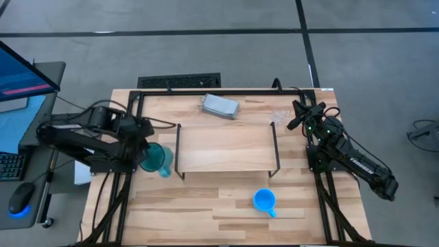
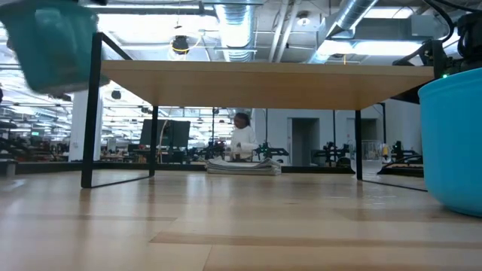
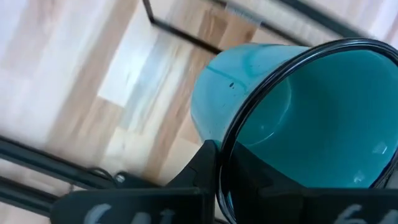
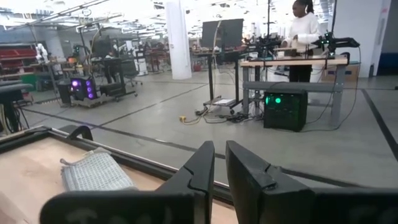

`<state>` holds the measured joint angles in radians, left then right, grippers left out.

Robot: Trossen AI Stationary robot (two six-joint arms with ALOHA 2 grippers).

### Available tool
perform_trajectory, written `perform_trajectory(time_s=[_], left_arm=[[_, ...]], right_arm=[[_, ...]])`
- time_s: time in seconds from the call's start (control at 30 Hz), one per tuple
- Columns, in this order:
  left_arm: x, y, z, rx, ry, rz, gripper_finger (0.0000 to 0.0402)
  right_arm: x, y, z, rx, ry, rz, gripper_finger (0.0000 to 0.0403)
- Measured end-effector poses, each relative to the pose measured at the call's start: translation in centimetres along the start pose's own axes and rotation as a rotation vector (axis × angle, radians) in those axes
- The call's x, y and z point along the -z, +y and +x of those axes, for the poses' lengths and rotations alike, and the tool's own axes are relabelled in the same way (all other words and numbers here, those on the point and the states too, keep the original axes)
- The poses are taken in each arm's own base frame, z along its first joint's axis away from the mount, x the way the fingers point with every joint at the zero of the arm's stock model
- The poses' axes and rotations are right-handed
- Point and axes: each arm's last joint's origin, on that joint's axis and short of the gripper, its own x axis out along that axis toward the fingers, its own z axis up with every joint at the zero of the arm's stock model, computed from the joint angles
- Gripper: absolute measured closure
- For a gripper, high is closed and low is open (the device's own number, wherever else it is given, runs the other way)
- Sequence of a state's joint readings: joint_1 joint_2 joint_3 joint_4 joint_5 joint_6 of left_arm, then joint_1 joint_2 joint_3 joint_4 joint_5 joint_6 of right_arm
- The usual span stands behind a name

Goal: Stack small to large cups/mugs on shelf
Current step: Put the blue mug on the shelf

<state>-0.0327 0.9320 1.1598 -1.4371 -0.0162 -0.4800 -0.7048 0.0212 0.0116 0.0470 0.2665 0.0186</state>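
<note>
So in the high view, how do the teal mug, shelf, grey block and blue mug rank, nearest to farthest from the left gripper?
1. Teal mug: held in the left gripper, off the shelf's left end.
2. Shelf: just right of it, mid-table.
3. Grey block: behind the shelf.
4. Blue mug: in front of the shelf, toward the right.

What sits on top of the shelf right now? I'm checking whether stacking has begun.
Nothing: the shelf top is bare wood in the high view. The teal mug, held by the left gripper, is beside its left end.

Glossy teal mug (image 3: 292, 106), matt light-wood shelf (image 1: 226, 147), woven grey cloth (image 4: 96, 171).
</note>
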Motion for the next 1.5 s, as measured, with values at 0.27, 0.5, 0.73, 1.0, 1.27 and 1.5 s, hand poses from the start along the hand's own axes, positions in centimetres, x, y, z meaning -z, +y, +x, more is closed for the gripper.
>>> perform_trajectory(time_s=[0.27,0.5,0.73,1.0,1.27,1.5], left_arm=[[-2.4,0.0,-3.4,-0.053,0.008,0.04,0.0395],[-4.9,-0.3,-4.1,-0.037,0.0,0.122,0.0395],[-7.7,-0.4,-3.2,-0.011,0.045,0.213,0.0395],[-12.2,-0.4,-4.0,-0.006,-0.019,0.346,0.0395],[-15.4,-0.6,-5.2,0.018,-0.087,0.44,0.0395],[-18.7,-0.7,-1.9,-0.002,-0.008,0.442,0.0395]], right_arm=[[0.1,0.0,0.0,0.0,0.007,-0.002,0.034],[0.1,0.0,0.0,-0.002,0.008,-0.002,0.034],[0.1,0.0,0.0,-0.003,0.009,-0.002,0.034],[0.1,0.0,0.0,-0.006,0.009,0.009,0.034],[0.1,0.1,0.0,-0.008,0.009,0.013,0.034],[0.1,0.1,0.0,-0.008,0.009,0.013,0.034]])
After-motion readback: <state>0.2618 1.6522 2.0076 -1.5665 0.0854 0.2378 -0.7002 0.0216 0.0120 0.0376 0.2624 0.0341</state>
